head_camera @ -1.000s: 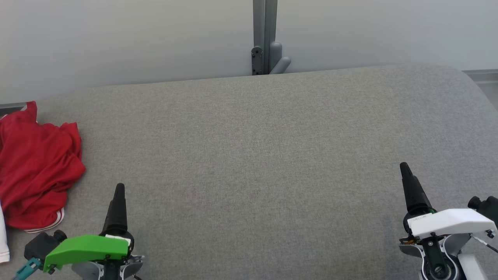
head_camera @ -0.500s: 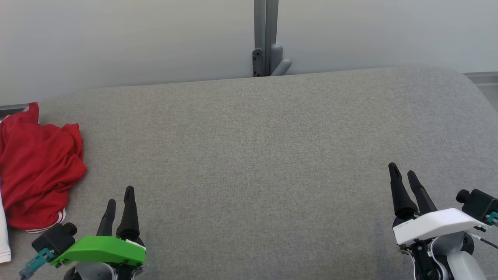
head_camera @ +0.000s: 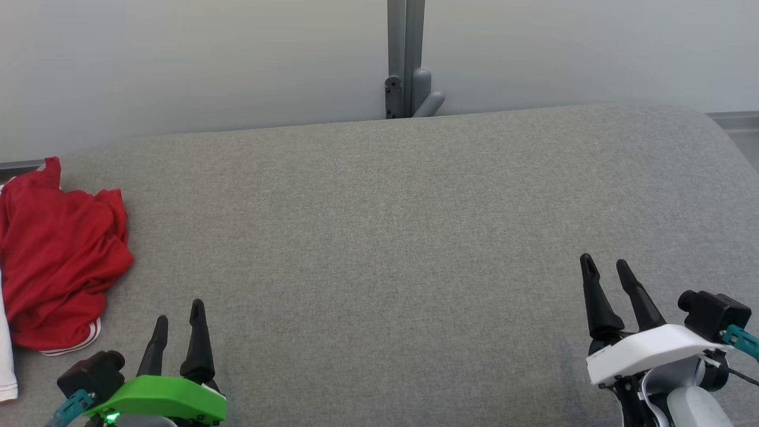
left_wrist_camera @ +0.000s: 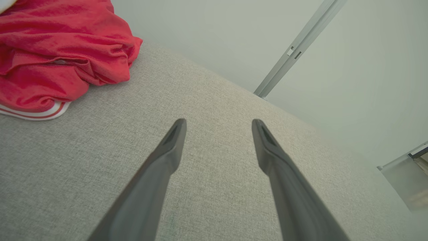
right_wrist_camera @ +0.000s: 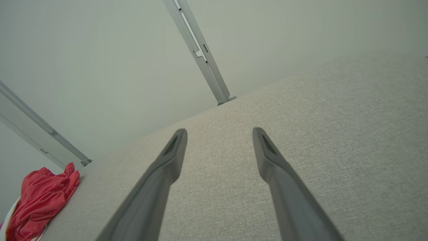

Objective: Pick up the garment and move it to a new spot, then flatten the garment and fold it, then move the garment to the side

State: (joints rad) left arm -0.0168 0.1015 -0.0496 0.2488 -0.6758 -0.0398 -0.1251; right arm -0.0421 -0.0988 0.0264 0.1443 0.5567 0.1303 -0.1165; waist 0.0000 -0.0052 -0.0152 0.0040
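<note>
The garment (head_camera: 56, 261) is a crumpled red piece with a white-and-red striped hem, lying at the far left of the grey surface; the left wrist view has it at the upper left (left_wrist_camera: 57, 50) and the right wrist view at the lower left (right_wrist_camera: 40, 204). My left gripper (head_camera: 178, 317) stands open at the lower left, to the right of and nearer than the garment, with nothing between its fingers. At the lower right, my right gripper (head_camera: 605, 267) is open too and empty, far from the garment.
The grey fabric-covered surface (head_camera: 391, 249) spreads wide between the grippers. A white cloth edge (head_camera: 6, 362) shows at the far left beside the garment. Behind the surface runs a pale wall with a grey metal post (head_camera: 405, 59).
Both grippers have turned so that two spread fingers show instead of one. The left one has drawn back lower, and the right one has shifted left and slightly lower. The garment has not moved.
</note>
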